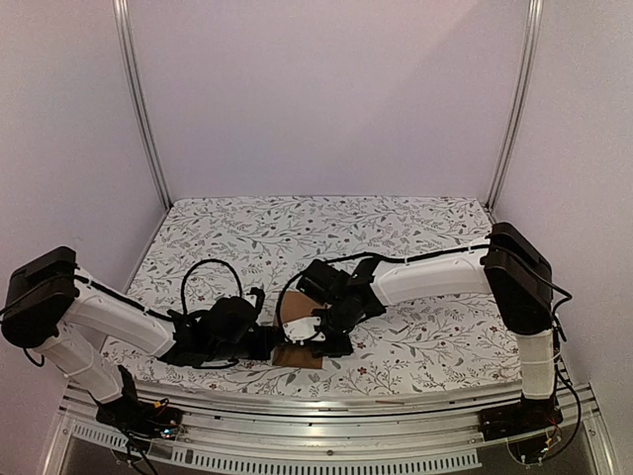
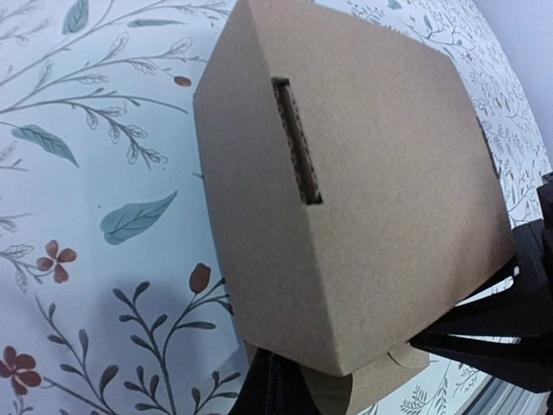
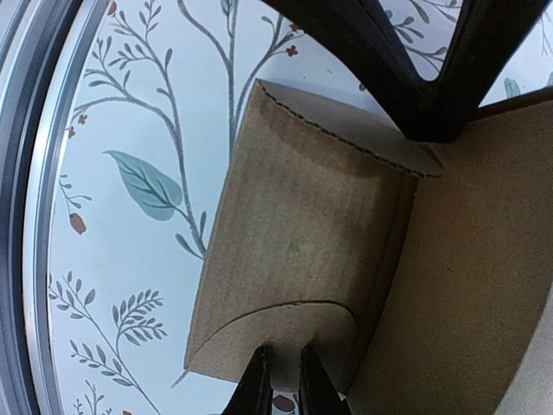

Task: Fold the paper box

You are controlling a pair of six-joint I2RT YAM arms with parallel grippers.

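The paper box [image 1: 295,315] is a brown, partly folded carton near the table's front edge, between my two grippers. In the left wrist view the paper box [image 2: 371,173] fills the frame, with a slit [image 2: 296,143] in one panel. My left gripper [image 2: 281,387] reaches under its lower edge, fingertips hidden by cardboard. In the right wrist view it [image 3: 428,112] closes on the box's wall edge. My right gripper [image 3: 285,385] is slightly open at a rounded tab [image 3: 294,333] of a side flap [image 3: 302,216].
The floral tablecloth [image 1: 415,228] covers the table. A metal rail [image 1: 326,406] runs along the front edge just in front of the box. White walls and aluminium posts [image 1: 138,99] enclose the back and sides.
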